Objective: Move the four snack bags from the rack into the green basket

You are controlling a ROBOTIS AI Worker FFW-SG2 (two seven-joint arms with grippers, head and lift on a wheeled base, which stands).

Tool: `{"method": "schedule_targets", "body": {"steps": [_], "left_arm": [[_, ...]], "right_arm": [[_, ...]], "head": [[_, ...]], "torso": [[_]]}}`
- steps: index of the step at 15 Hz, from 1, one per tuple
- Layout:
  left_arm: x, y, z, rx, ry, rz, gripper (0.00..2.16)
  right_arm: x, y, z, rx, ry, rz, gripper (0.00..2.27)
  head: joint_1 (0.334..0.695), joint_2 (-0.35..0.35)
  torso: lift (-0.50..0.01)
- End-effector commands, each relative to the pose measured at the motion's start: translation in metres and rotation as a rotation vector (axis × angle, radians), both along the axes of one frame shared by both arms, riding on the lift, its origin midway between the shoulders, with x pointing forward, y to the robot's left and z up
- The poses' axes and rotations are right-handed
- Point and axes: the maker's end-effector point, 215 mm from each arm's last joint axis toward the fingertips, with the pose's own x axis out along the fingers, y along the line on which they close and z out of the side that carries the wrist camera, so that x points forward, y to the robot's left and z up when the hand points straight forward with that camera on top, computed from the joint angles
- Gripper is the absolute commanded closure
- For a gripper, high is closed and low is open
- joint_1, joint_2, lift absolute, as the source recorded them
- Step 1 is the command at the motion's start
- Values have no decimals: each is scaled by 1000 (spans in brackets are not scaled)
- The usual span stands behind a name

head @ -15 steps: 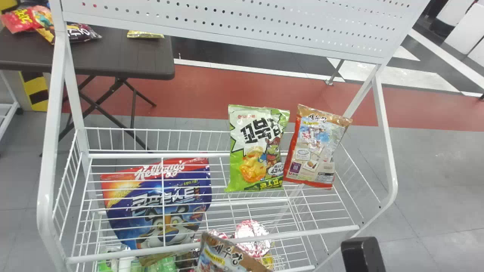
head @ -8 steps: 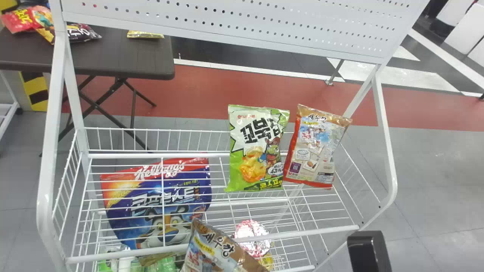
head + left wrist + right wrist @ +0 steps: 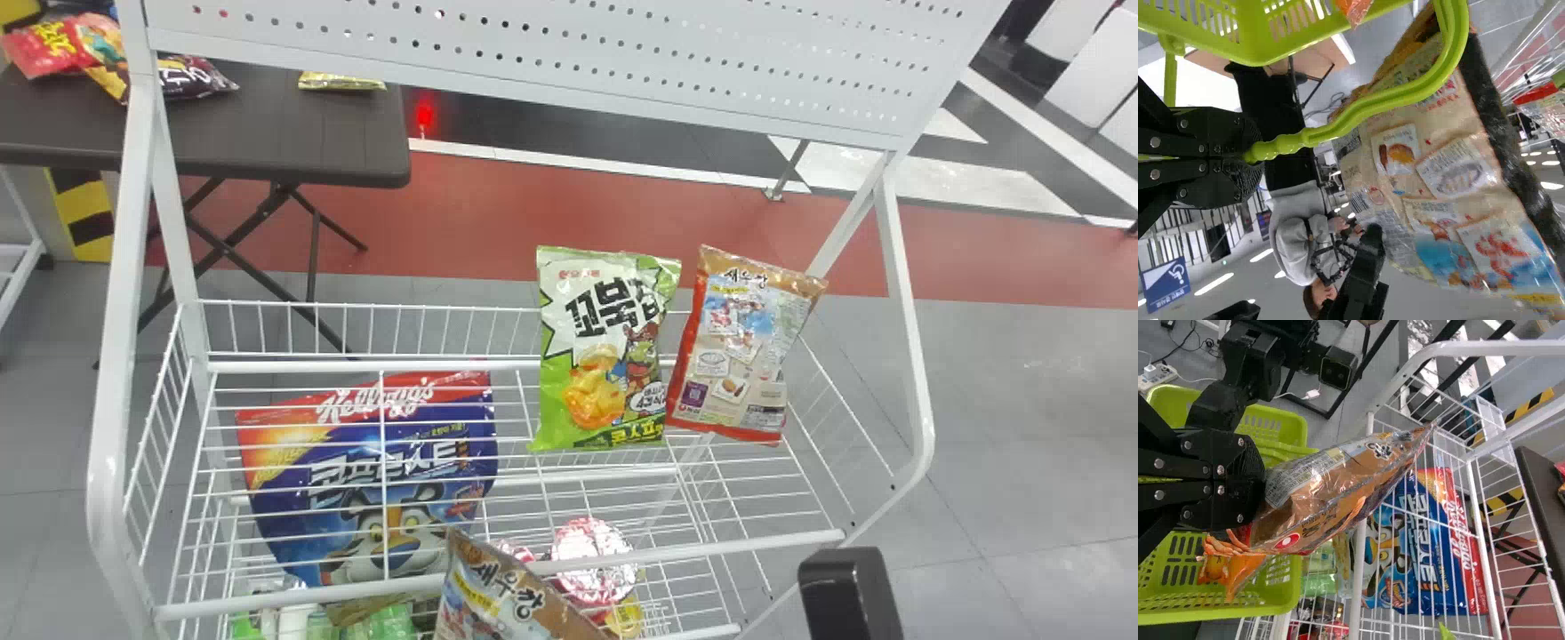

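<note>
In the head view a black part of my right arm (image 3: 849,587) stands at the lower right, and a brown snack bag (image 3: 511,600) rises at the bottom edge. The right wrist view has my right gripper (image 3: 1261,487) shut on that bag (image 3: 1338,487), which hangs over the green basket (image 3: 1295,580); an orange bag (image 3: 1235,570) lies inside the basket. A green snack bag (image 3: 569,356) and a red-brown one (image 3: 738,356) stand on the rack. My left gripper (image 3: 1255,153) is shut on the basket handle (image 3: 1358,110), with the brown bag (image 3: 1431,180) close by.
The white wire rack (image 3: 782,542) has a front rail and side posts. A blue cereal bag (image 3: 373,480) stands at its left, with round red-and-white packs (image 3: 594,556) lower down. Behind is a dark table (image 3: 293,124) with more bags.
The held brown bag has shifted left in the head view, rising and then dipping slightly. The right arm's black part moved up and right, then back left. The bags on the rack stayed put.
</note>
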Motion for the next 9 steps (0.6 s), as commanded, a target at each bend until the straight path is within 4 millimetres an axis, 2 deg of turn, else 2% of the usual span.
{"method": "schedule_targets", "body": {"steps": [1,5,9], "left_arm": [[4,4,1,2,-8,11,1585],[9,7,8,-6,-23,20,1585],[6,8,12,-10,-30,19,1585]], "right_arm": [[-16,-7,-22,-30,68,14,2128],[-43,4,-48,-22,160,66,2128],[-61,4,-94,-41,273,73,2125]], "head": [[695,-350],[695,-350],[695,-350]], "torso": [[0],[0],[0]]}}
